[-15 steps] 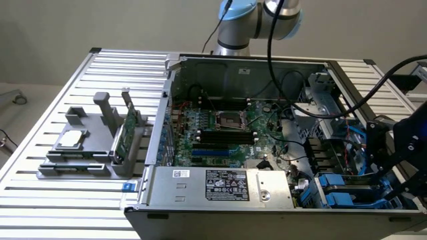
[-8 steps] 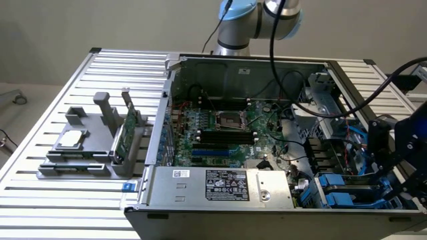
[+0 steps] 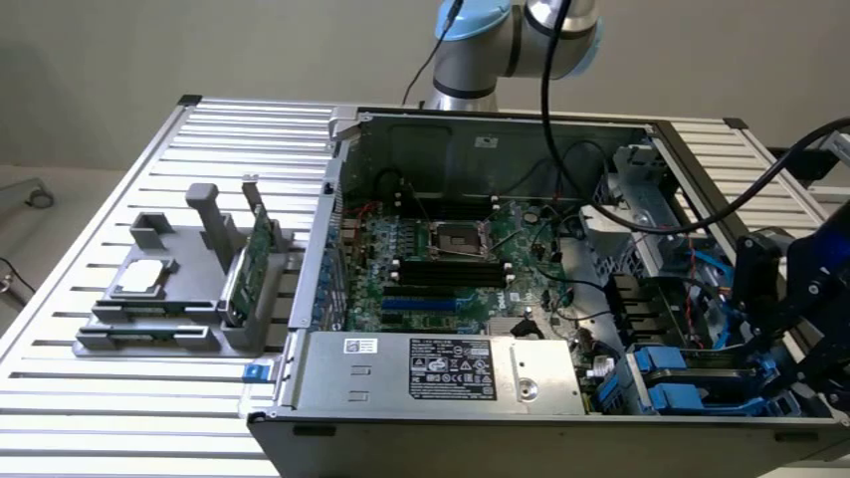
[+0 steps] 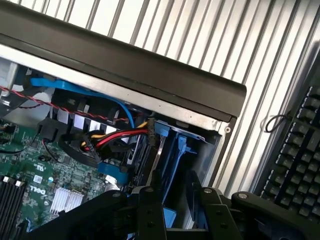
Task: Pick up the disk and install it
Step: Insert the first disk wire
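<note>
Tight room: claw [image 4: 177, 200] at the disk [image 4: 172, 216], beside the case rim [image 4: 150, 70].

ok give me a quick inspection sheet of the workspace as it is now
surface: slatted metal table, open computer case on it
job's things: the disk, blue carrier edge seen at the case's drive bay
clutter: grey fixture on the exterior view's left of the case, holding a small silver chip and an upright green card
grippers: gripper closed on the disk's blue carrier, at the bay
cables: red, yellow and black wires and a blue cable beside the bay; black arm cable above the case
surroundings: keyboard beyond the case; plain wall
</note>
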`<state>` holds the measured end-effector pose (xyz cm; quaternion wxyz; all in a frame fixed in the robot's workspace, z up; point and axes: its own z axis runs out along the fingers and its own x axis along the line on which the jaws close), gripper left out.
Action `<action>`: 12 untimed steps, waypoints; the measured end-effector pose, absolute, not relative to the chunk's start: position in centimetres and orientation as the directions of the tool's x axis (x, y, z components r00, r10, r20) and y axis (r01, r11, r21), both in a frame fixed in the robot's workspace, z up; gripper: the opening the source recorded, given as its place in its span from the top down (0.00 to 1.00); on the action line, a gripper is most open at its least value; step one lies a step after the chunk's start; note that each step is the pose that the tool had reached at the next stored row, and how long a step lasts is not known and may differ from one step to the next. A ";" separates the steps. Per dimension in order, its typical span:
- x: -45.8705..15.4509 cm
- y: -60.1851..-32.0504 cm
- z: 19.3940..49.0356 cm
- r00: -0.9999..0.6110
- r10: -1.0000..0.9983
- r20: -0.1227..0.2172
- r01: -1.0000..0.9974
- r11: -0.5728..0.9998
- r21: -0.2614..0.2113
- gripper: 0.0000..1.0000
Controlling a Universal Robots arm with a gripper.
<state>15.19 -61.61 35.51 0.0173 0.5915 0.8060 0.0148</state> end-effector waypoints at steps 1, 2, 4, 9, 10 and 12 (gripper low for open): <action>15.2 -61.6 35.5 -0.292 0.956 -0.007 0.955 0.292 0.045 0.67; 15.2 -61.6 35.5 -0.287 0.958 -0.003 0.957 0.286 0.045 0.67; 15.2 -61.6 35.5 -0.278 0.961 0.006 0.960 0.277 0.046 0.67; 15.2 -61.5 35.4 -0.259 0.966 0.028 0.965 0.257 0.051 0.67; 15.2 -61.5 35.4 -0.255 0.967 0.031 0.966 0.253 0.052 0.67; 15.2 -61.5 35.3 -0.246 0.968 0.038 0.968 0.244 0.054 0.67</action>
